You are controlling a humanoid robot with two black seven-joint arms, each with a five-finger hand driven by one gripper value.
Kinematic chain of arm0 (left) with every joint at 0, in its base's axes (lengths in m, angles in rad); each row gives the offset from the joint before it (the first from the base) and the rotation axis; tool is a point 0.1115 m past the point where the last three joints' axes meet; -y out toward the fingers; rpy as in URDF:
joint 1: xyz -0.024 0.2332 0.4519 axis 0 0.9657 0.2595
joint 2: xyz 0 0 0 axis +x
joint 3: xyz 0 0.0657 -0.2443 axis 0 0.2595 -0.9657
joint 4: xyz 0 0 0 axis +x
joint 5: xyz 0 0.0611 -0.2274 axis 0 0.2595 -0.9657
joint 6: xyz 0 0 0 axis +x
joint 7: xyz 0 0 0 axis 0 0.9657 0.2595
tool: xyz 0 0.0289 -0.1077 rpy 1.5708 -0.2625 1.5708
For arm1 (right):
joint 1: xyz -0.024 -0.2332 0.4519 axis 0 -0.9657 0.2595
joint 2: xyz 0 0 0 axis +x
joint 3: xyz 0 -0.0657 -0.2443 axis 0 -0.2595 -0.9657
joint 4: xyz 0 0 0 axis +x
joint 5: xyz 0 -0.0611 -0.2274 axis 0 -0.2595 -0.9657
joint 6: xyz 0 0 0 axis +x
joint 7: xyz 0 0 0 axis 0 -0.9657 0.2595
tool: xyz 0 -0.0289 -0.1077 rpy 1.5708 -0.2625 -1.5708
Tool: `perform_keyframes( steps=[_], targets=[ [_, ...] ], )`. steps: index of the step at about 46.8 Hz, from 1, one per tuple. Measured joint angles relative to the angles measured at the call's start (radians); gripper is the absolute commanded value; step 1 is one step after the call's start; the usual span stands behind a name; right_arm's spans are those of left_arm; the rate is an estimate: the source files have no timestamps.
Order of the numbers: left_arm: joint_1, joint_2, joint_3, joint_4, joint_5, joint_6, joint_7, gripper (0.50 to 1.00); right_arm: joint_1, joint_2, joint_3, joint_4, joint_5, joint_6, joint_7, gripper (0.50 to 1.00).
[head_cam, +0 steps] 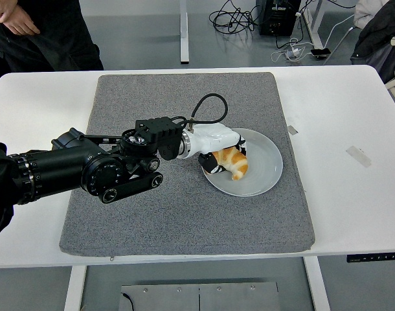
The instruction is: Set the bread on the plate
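The bread [232, 162], a golden croissant-like piece, rests on the left part of the pale grey plate [265, 165] near the right edge of the grey mat. My left hand [218, 154], white with dark fingertips, is curled around the bread's left side, over the plate's left rim. The black left arm [87, 170] reaches in from the left edge across the mat. The right arm is out of view.
The plate sits on a large grey mat [184, 220] covering the table's middle. A person [42, 32] in dark clothes stands at the top left. Bits of tape [358, 155] lie on the white table at the right.
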Motion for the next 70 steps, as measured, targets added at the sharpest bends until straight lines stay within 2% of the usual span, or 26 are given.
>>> perform_keyframes(
  steps=[5,7,8,13,14,30,39,45,53,56,62,70],
  targets=[
    [-0.001,0.0,0.001,0.0,-0.005,0.0,0.0,0.5,0.0,0.0,0.0,0.0,0.0,0.0,0.0,1.0],
    [-0.002,0.0,0.001,0.0,-0.007,0.001,0.0,0.753,0.0,0.0,0.0,0.0,0.0,0.0,0.0,1.0],
    [-0.002,0.0,0.0,0.0,-0.008,0.001,0.002,0.82,0.0,0.0,0.0,0.0,0.0,0.0,0.0,1.0],
    [-0.002,0.0,-0.002,-0.001,-0.025,0.0,0.006,0.952,0.0,0.0,0.0,0.0,0.0,0.0,0.0,1.0],
    [-0.002,0.0,-0.002,-0.002,-0.034,-0.001,0.006,0.964,0.0,0.0,0.0,0.0,0.0,0.0,0.0,1.0],
    [-0.022,0.0,-0.003,-0.005,-0.215,-0.055,0.002,0.975,0.0,0.0,0.0,0.0,0.0,0.0,0.0,1.0],
    [-0.118,0.0,-0.033,-0.082,-0.269,-0.087,0.001,0.975,0.0,0.0,0.0,0.0,0.0,0.0,-0.001,1.0],
    [-0.166,0.0,-0.065,-0.087,-0.345,-0.111,-0.002,0.975,0.0,0.0,0.0,0.0,0.0,0.0,-0.001,1.0],
    [-0.191,0.0,-0.152,-0.083,-0.486,-0.115,-0.034,0.975,0.0,0.0,0.0,0.0,0.0,0.0,-0.001,1.0],
    [-0.195,0.009,-0.182,-0.073,-0.539,-0.115,-0.036,0.975,0.0,0.0,0.0,0.0,0.0,0.0,0.0,1.0],
    [-0.205,0.073,-0.242,-0.031,-0.64,-0.115,-0.036,0.975,0.0,0.0,0.0,0.0,0.0,0.0,0.0,1.0],
    [-0.192,0.104,-0.285,0.111,-0.756,-0.12,-0.044,0.977,0.0,0.0,0.0,0.0,0.0,0.0,0.0,1.0]
  ],
)
